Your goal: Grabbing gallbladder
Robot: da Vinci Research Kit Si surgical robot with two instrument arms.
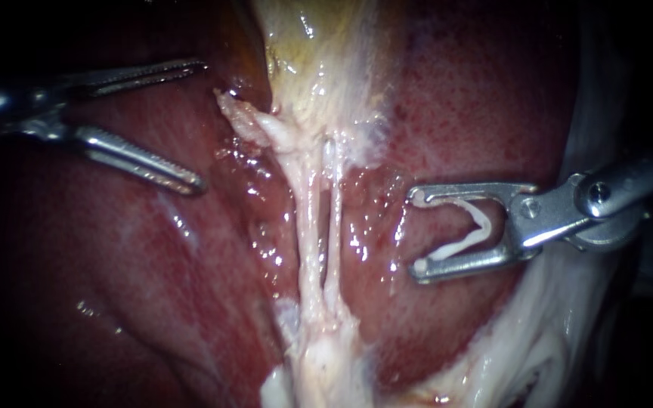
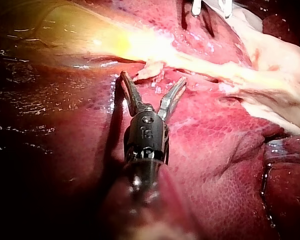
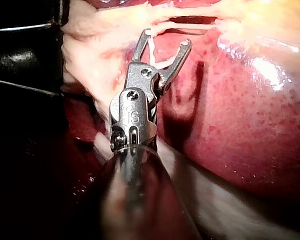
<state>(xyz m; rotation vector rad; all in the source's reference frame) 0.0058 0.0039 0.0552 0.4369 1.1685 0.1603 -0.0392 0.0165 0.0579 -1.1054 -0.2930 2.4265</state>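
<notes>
The gallbladder [image 1: 319, 68] is a pale, yellowish sac with a wet, shiny surface, lying along a groove in the dark red liver [image 1: 485, 98]. It tapers to a narrow whitish neck with a ragged flap at one edge, then runs on into thin pale strands.

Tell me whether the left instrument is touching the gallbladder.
Apart. The endoscope view shows bare liver between the gallbladder and the left instrument, whose jaws stand open.
</notes>
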